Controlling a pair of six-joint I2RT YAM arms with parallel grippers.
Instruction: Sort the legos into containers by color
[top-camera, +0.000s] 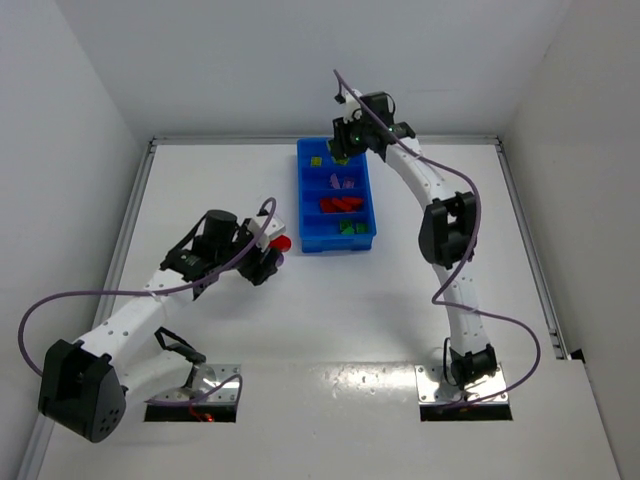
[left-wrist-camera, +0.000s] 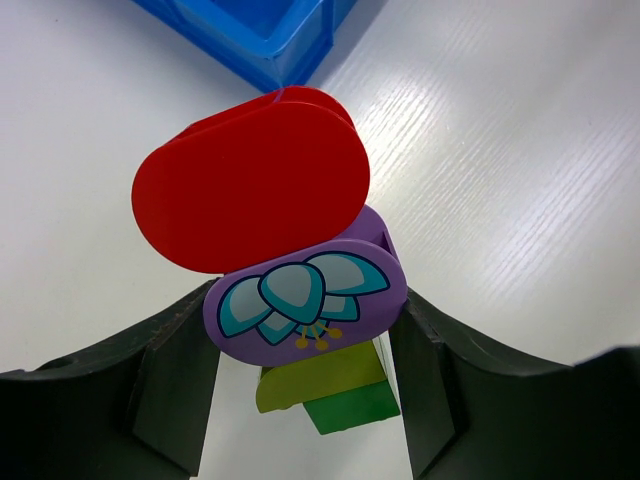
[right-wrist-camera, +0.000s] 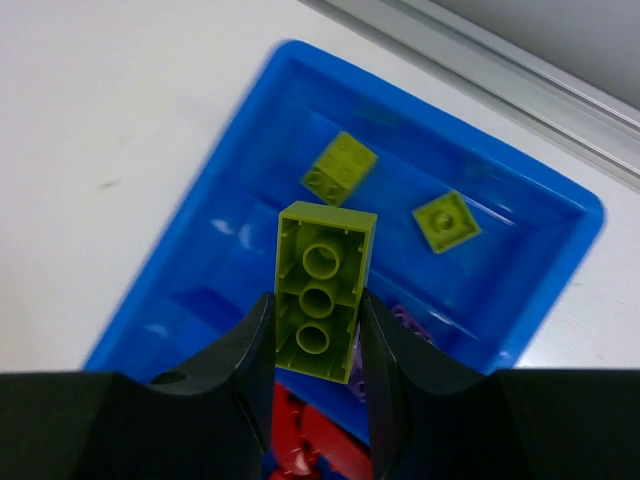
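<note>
A white tabletop (top-camera: 330, 320) inside a white-walled enclosure carries a long blue tray (top-camera: 303, 190) at its far middle, its 4 compartments running far to near. The right tool (right-wrist-camera: 315, 330) hangs above the tray's far end, pinching a yellow-green brick (right-wrist-camera: 322, 290) by its long sides, with the hollow underside and its 3 round tubes facing the wrist camera. Below it, 2 small yellow-green pieces (right-wrist-camera: 340, 168) lie apart in the far compartment. Purple pieces (top-camera: 345, 184) sit in the 2nd compartment, red pieces (top-camera: 342, 205) in the 3rd and green pieces (top-camera: 349, 228) in the nearest. The left tool (left-wrist-camera: 305, 375), just left of the tray's near corner, is clamped on a mixed cluster (left-wrist-camera: 300, 300). A red rounded plate (left-wrist-camera: 250, 185) is outermost, and a purple plate (left-wrist-camera: 345, 310) printed with a flower sits between the fingers. A yellow-green block (left-wrist-camera: 320, 378) and a green block (left-wrist-camera: 355, 405) lie closest to the wrist.
</note>
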